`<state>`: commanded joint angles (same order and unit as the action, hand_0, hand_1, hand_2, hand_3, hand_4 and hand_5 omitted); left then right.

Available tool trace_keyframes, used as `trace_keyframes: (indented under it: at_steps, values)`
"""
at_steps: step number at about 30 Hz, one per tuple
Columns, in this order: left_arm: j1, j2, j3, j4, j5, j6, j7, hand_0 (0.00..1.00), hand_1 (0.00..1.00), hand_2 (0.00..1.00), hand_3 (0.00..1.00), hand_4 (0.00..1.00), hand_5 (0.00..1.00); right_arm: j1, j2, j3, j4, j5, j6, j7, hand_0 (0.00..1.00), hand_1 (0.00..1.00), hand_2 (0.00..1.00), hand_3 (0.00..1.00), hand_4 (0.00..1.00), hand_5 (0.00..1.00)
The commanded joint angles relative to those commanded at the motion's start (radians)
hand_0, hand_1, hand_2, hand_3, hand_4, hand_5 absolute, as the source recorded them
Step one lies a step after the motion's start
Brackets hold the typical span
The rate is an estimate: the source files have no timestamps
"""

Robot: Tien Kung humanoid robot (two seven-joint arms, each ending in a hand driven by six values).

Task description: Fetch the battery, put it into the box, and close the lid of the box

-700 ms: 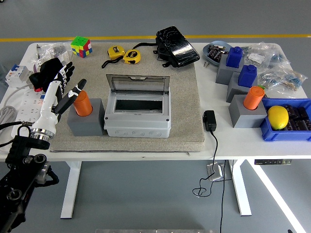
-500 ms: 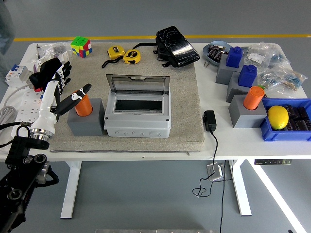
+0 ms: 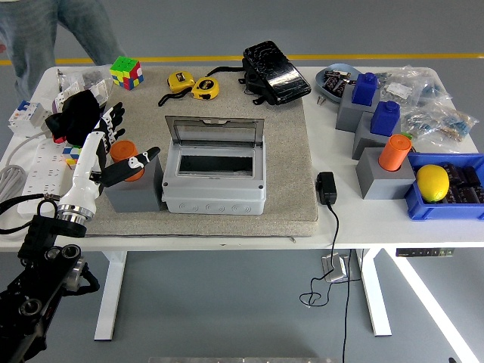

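An orange cylinder battery (image 3: 121, 149) stands upright in a grey holder (image 3: 133, 193) on the beige mat, just left of the grey box (image 3: 214, 181). The box's clear lid (image 3: 214, 130) stands raised at its back, and the inside looks empty. My left hand (image 3: 128, 139) reaches in from the lower left and brackets the battery. The fingers (image 3: 113, 121) stand spread behind it. The thumb (image 3: 141, 159) crosses its front. The hand is open, not closed on the battery. My right hand is out of view.
A second orange battery (image 3: 395, 151) and two blue ones (image 3: 364, 88) stand in grey holders at the right, beside a blue bin (image 3: 428, 207) with a lemon (image 3: 432, 182). A cube (image 3: 126, 72), tape measures (image 3: 193, 85), a black pouch (image 3: 275, 72) and a power adapter (image 3: 327, 187) lie around. A person's legs (image 3: 68, 30) show at the top left.
My left hand has shifted right and lower, so the thumb now lies across the battery's front. A person's legs have come into view at the top left.
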<state>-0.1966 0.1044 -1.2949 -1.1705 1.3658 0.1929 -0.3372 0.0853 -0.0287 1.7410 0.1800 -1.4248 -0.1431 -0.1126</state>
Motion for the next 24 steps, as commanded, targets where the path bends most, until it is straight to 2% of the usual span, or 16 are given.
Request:
trace_keyframes:
  at_steps: [8, 24]
  values:
    - [-0.004, -0.016, 0.006, 0.024, -0.024, -0.009, -0.012, 0.925, 0.988, 0.985, 0.998, 0.998, 0.596, 0.002, 0.001, 0.002, 0.0, 0.0, 0.001, 0.0, 0.829, 0.793, 0.766, 0.798, 0.998, 0.998]
    - [-0.029, -0.015, 0.003, 0.082, -0.019, -0.002, -0.018, 0.926, 0.984, 0.979, 0.994, 0.998, 0.597, 0.005, 0.002, 0.001, 0.0, 0.002, 0.0, 0.0, 0.829, 0.793, 0.766, 0.798, 0.998, 0.998]
